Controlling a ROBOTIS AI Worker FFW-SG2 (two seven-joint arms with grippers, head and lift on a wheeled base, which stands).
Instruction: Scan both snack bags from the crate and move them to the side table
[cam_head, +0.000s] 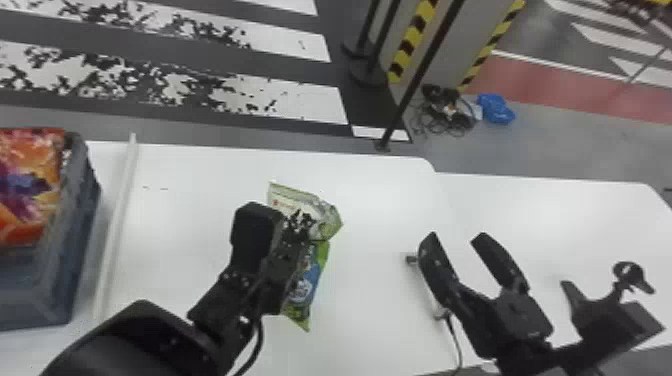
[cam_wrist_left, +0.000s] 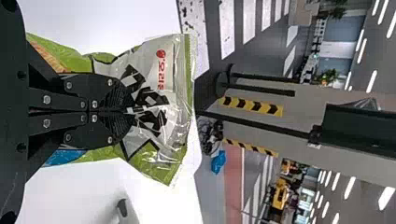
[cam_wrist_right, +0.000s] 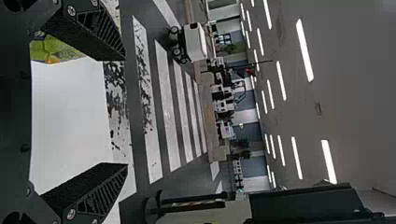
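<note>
One green-and-white snack bag (cam_head: 327, 222): clenched in the jaws of the left gripper (cam_head: 295, 242), above the white bench (cam_head: 370, 320), its end with black lettering jutting past the tips. One orange-red snack bag (cam_head: 30, 190): in the grey crate (cam_head: 40, 300), well to the left of those jaws. One right gripper (cam_head: 456, 237): jaws released and spread apart, over the bench, to the right of the clenched pair.
</note>
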